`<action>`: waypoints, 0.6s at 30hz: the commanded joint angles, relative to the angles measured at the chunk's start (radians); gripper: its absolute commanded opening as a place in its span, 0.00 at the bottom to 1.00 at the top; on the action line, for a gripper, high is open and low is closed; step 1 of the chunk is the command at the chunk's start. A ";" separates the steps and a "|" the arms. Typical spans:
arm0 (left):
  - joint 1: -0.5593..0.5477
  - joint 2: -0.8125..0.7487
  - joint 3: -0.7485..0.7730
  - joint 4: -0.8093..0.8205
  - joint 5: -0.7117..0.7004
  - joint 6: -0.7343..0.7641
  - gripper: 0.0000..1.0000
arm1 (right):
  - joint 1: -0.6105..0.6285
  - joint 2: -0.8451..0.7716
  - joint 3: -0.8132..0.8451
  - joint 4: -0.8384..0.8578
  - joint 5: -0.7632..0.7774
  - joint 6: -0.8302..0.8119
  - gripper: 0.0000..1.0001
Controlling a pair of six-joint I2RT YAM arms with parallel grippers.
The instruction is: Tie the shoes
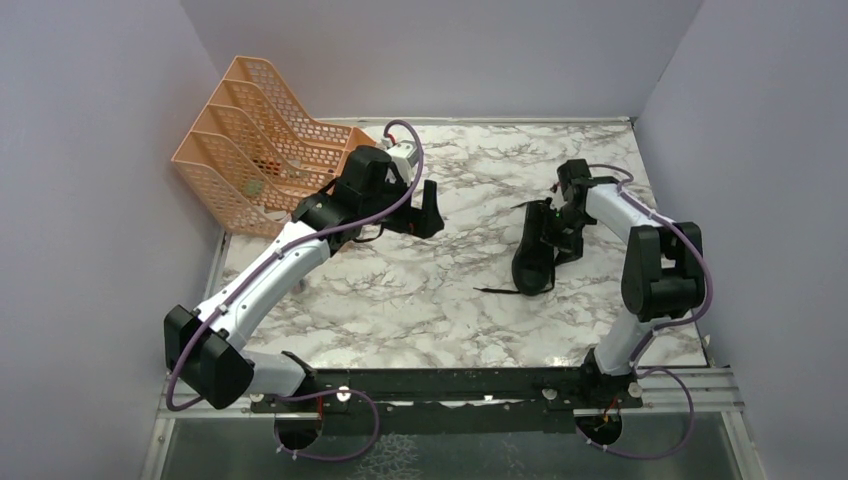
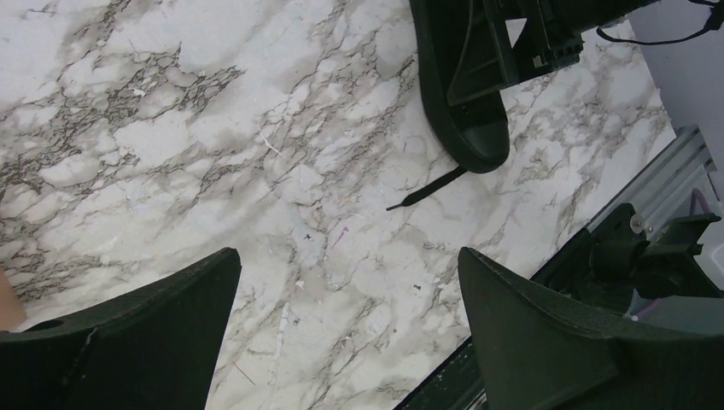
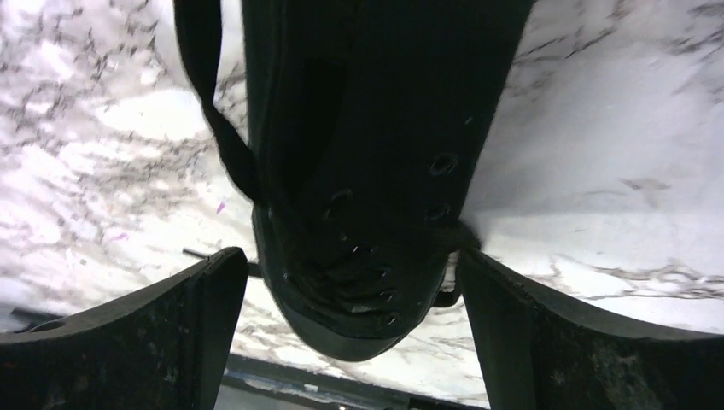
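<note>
One black shoe lies right of centre on the tabletop, one lace trailing toward the lower left. The right pincer hangs spread wide over it, grasping nothing. The left pincer, also released, sits mid-frame. One orange rack stands upper left.

surface: marble table | on it: black shoe, orange rack

The shoe is showing solid black, laces too; the tabletop is displaying grey-veined white marble; the latticed file rack is showing peach-orange.
</note>
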 commanded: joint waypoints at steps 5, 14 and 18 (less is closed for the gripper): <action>-0.002 -0.053 -0.021 0.016 -0.002 0.004 0.99 | 0.128 -0.077 -0.103 0.078 -0.268 0.106 1.00; -0.002 -0.067 -0.012 0.006 -0.022 -0.007 0.99 | 0.330 -0.064 -0.040 0.227 -0.409 0.347 1.00; -0.002 -0.078 -0.020 0.003 -0.024 -0.014 0.99 | 0.334 -0.052 0.122 -0.027 -0.254 0.133 0.95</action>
